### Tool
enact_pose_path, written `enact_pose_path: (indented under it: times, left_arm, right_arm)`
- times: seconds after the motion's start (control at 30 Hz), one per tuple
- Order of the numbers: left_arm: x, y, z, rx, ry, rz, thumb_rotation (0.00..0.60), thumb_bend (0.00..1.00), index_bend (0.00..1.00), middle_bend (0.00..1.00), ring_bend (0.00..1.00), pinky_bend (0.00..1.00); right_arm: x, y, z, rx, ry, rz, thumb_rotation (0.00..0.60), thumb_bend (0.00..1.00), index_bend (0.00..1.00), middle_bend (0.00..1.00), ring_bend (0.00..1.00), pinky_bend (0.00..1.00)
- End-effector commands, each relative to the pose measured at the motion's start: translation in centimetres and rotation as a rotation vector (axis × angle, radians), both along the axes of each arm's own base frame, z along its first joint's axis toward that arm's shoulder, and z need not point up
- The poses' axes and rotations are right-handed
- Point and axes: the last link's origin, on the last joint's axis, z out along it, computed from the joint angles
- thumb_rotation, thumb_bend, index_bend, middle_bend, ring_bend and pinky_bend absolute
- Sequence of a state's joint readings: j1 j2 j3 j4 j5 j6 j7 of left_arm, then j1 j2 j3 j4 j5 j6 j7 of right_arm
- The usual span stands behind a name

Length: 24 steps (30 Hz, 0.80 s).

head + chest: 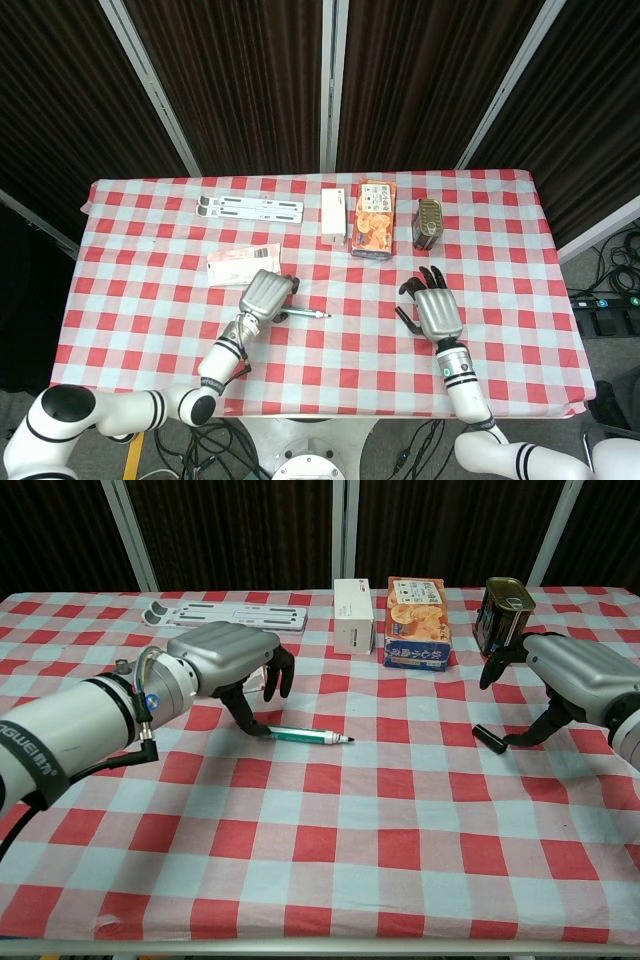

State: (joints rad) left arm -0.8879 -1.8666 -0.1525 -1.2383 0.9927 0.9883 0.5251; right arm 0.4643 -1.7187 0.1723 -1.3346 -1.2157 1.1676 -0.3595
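Left hand (225,660) at pen's (305,736) 9 o'clock end, fingers (262,729) touching it, pen flat on counter (330,840); setting-down step seems done. Right hand (575,680) spread, empty, cap (489,738) near. Next: lift clear

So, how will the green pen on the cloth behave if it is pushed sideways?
The green pen looks slim and round, so it would probably roll. It seems stiff and light. A finger of the left hand seems to touch one end, so it might pivot instead.
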Motion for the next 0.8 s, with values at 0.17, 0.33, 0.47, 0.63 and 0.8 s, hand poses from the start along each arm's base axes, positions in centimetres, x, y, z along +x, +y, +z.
enact_pose_path:
  times: [0.17,0.33,0.47,0.63,0.8]
  left_arm:
    - [-0.1,0.9,4.8,0.216,-0.099,-0.025,0.600,0.15,0.44,0.46,0.79,0.80]
    - [-3.8,1.1,8.8,0.352,-0.044,-0.031,0.600,0.15,0.37,0.39,0.51,0.57]
    - [-8.1,-0.5,11.6,0.403,-0.031,0.076,0.600,0.13,0.22,0.21,0.19,0.27]
    - [-13.3,-5.6,13.8,0.470,-0.038,0.198,0.600,0.12,0.21,0.20,0.14,0.21]
    - [-17.2,-10.7,14.1,0.499,-0.033,0.286,0.600,0.12,0.21,0.20,0.14,0.21]
  right_arm:
    - [-1.0,1.3,3.4,-0.101,-0.042,0.003,0.600,0.03,0.36,0.28,0.07,0.01]
    - [-3.0,4.2,6.1,-0.136,-0.090,-0.011,0.600,0.02,0.33,0.26,0.05,0.01]
    - [-5.3,7.5,7.6,-0.122,-0.064,-0.052,0.600,0.01,0.24,0.20,0.00,0.00]
    - [-6.8,11.4,8.7,-0.153,-0.055,-0.084,0.600,0.00,0.19,0.17,0.00,0.00]
    - [-7.4,13.4,9.0,-0.183,-0.051,-0.090,0.600,0.00,0.18,0.17,0.00,0.00]
